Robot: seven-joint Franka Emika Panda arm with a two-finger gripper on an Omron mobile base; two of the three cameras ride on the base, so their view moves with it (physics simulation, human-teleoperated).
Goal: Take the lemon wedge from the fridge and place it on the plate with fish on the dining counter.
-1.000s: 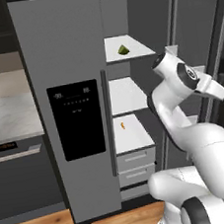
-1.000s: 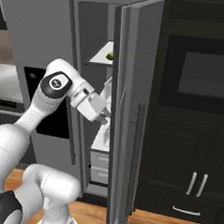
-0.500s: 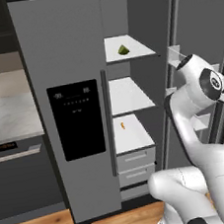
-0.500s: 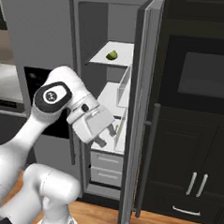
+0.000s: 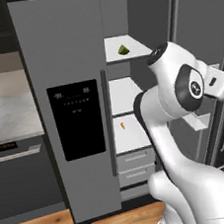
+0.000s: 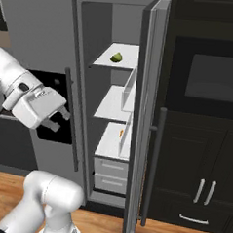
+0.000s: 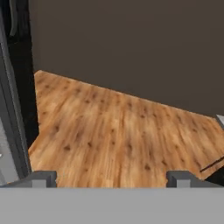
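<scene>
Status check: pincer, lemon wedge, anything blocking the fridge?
Pincer open, empty, outside the fridge. Lemon wedge on top shelf. Door open; nothing seen blocking.

Since 1 s ago, you've pulled the arm out of the fridge [image 5: 68,64] opening & swung the gripper [image 6: 57,118] from beside the door [image 6: 145,115] to approx 9 o'clock, jaws wide, empty.

fridge [image 6: 54,41] right door [image 6: 145,115] swung open, shelves [image 6: 119,57] reachable from front, left door shut
</scene>
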